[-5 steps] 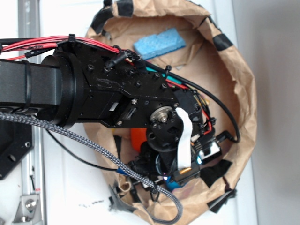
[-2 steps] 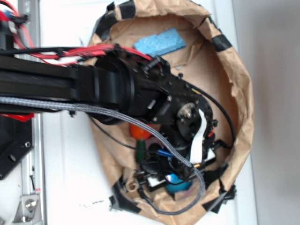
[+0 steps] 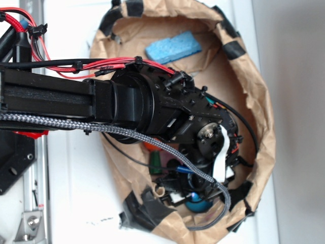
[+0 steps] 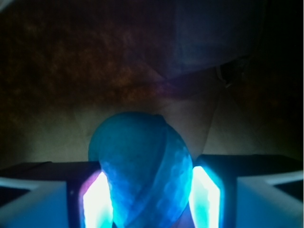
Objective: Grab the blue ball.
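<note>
White table (image 3: 71,203) carries a brown paper bag (image 3: 261,101) with its rim rolled down and patched with black tape; everything of interest sits inside it.

The black arm (image 3: 127,104) reaches in from the left, red wires and a grey braided cable (image 3: 167,150) running along it. Against 0.4 s ago the arm sits slightly lower in the exterior frame and its wrist has shifted right, deeper toward the bag's lower right corner. Against 1.0 s ago the change is larger: the arm's wrist was then further left over the bag.

Light blue sponge (image 3: 173,47) lies at the bag's upper part, same place in all three exterior frames.

Orange carrot toy with green end (image 3: 155,161) peeks out under the wrist, mostly hidden.

Blue ball (image 4: 141,169) is at the lower end of the bag, only a sliver visible below the gripper (image 3: 195,195) in the exterior view. In the wrist view it sits between the two lit fingers (image 4: 97,202), both pads touching its sides: fingers clenched on the ball.

No legible writing or labels anywhere.
</note>
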Controlling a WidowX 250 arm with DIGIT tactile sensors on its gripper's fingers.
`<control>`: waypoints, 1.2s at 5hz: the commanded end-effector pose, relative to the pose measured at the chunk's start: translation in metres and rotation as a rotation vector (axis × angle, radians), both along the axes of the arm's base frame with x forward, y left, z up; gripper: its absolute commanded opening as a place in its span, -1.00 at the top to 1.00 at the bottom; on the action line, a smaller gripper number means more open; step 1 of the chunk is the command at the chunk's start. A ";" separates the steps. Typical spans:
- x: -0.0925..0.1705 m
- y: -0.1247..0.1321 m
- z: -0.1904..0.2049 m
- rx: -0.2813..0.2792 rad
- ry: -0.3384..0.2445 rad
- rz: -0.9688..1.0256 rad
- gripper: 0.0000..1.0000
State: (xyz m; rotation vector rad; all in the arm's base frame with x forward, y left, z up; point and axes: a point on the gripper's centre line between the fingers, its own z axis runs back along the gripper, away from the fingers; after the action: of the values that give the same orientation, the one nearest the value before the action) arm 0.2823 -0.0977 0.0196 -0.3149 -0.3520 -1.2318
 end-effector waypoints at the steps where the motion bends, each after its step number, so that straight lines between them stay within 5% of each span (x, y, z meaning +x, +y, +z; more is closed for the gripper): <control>1: 0.003 0.032 0.065 0.037 -0.128 0.227 1.00; 2: 0.006 0.067 0.107 0.046 -0.236 0.430 1.00; 3: 0.005 0.090 0.134 0.224 -0.265 0.662 1.00; 4: -0.014 0.101 0.166 0.368 -0.076 0.869 1.00; 5: -0.032 0.111 0.176 0.332 0.180 1.090 1.00; 6: -0.032 0.107 0.173 0.326 0.289 1.326 1.00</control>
State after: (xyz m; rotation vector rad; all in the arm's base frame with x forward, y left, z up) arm 0.2425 0.0341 0.1698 0.0591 0.0024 0.0615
